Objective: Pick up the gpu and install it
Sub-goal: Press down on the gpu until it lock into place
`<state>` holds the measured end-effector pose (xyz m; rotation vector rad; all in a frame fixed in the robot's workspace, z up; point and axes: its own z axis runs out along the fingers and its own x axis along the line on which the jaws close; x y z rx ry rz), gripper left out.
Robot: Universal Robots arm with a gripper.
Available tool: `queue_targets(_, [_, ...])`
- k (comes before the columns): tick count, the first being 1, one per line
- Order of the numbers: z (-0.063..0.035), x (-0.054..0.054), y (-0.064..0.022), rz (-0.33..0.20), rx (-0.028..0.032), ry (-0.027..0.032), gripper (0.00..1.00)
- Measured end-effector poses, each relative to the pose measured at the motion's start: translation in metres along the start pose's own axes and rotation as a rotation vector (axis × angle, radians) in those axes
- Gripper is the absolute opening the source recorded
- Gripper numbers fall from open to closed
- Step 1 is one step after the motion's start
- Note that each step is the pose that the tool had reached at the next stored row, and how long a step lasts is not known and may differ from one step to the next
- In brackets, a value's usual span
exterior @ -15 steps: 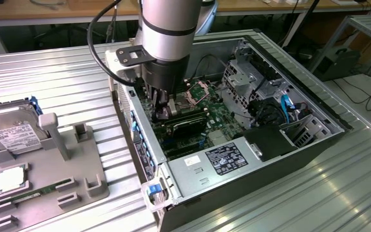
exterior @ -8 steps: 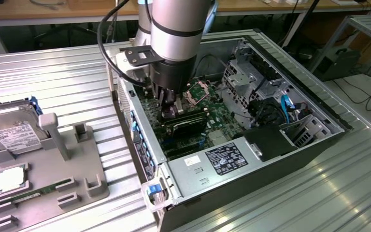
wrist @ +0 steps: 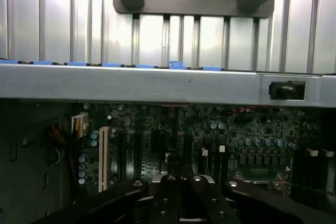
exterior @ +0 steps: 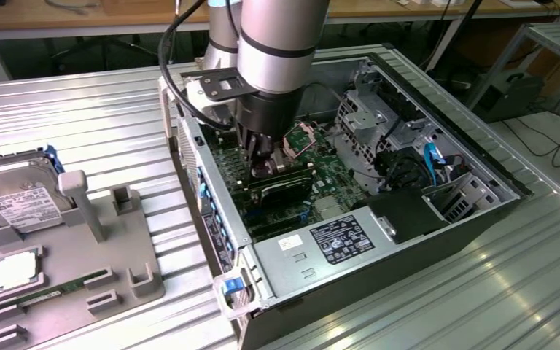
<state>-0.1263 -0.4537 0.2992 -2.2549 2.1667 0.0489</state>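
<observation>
The bench [exterior: 85, 124] is made of ribbed metal profiles and carries everything. On it lies an open computer case [exterior: 475, 219] on its side, with the green motherboard [exterior: 334, 175] visible inside. The robot arm [exterior: 275, 44] comes down from above into the case. On the exterior view's left stands a grey holder tray [exterior: 114, 255], with a hard drive [exterior: 22, 204] with a white label, a square chip [exterior: 17, 271] and a narrow green memory stick [exterior: 52, 294] in it. The gpu [exterior: 285, 191] sits inside the case, on the motherboard, directly under the arm, a black flat card. The gripper [exterior: 265, 166] is closed narrow and is at the upper edge of the gpu; in the wrist view its black fingers [wrist: 170, 192] are together over the motherboard [wrist: 157, 140].
</observation>
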Motion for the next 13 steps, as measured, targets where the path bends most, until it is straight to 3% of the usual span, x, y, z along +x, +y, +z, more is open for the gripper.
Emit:
queue_targets(11, [0.0015, 0.002, -0.0397, 0.000, -0.0017, -0.0003, 0.11])
queue_targets(13, [0.0015, 0.002, -0.0425, 0.000, -0.0019, -0.0002, 0.11])
